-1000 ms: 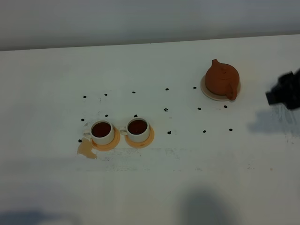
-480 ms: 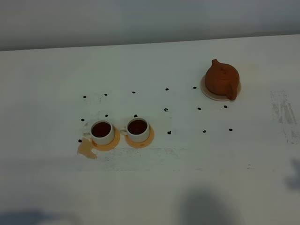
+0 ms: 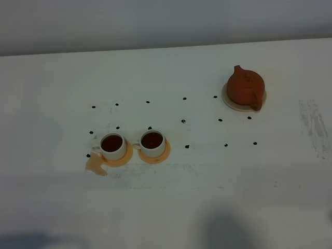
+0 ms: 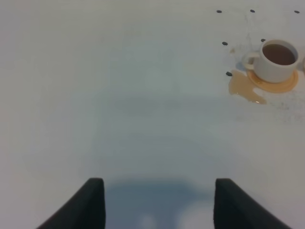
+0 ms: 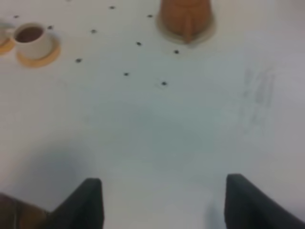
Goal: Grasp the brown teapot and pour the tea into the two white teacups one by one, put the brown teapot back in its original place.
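The brown teapot [image 3: 245, 89] stands upright on its cream saucer [image 3: 232, 103] at the back right of the table; the right wrist view also shows the teapot [image 5: 185, 14]. Two white teacups [image 3: 113, 146] [image 3: 153, 143], both holding dark tea, sit side by side on orange coasters at the front left. In the left wrist view one teacup [image 4: 276, 59] shows, with a tea puddle [image 4: 245, 88] beside its coaster. My left gripper [image 4: 157, 202] hangs open over bare table, far from that cup. My right gripper [image 5: 164, 202] is open and empty, well short of the teapot. Neither gripper shows in the high view.
Small black dots [image 3: 183, 121] are scattered over the white table between the cups and the teapot. A tan spill [image 3: 96, 165] lies at the front left of the left coaster. Grey scuff marks [image 3: 313, 124] run near the table's right edge.
The right arm, seen at the right edge of the high view a second ago, has drawn back out of that view. Teapot and cups have not moved.
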Motion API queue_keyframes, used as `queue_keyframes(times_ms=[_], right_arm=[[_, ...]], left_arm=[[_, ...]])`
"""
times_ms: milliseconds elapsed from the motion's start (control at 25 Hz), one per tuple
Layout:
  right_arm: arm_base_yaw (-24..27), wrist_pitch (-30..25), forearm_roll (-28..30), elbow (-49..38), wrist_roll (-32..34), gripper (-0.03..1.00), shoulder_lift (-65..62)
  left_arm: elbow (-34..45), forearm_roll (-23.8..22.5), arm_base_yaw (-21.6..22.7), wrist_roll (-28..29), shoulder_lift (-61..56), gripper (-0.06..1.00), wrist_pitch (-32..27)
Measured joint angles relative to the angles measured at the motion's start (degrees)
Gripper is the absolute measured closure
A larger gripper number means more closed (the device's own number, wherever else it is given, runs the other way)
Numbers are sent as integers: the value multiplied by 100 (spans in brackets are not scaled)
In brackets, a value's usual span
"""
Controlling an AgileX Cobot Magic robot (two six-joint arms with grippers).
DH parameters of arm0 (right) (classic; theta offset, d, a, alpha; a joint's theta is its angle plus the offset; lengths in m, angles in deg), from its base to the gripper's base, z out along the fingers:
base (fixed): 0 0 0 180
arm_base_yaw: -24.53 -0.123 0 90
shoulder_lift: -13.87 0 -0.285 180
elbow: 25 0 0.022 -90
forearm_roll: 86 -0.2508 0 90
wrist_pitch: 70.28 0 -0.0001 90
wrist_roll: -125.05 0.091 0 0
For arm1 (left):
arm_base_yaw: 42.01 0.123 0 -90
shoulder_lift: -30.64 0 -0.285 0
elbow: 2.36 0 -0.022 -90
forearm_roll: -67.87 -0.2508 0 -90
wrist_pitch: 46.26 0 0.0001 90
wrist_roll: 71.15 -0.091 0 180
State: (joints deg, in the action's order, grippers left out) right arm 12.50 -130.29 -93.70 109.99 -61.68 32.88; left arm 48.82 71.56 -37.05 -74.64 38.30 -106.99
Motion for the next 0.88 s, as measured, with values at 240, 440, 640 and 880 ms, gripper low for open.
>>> queue_keyframes(times_ms=[240, 440, 640, 880], right_arm=[[0, -135, -20, -399, -85, 42, -839], [0, -134, -20, -404, -100, 42, -1013], [85, -134, -20, -404, -139, 42, -1071], [696, -134, -64, -404, -362, 42, -1161]], left_arm=[[0, 0, 0, 0, 0, 44, 0], [0, 0, 0, 0, 0, 44, 0], [0, 0, 0, 0, 0, 44, 0], [0, 0, 0, 0, 0, 44, 0]])
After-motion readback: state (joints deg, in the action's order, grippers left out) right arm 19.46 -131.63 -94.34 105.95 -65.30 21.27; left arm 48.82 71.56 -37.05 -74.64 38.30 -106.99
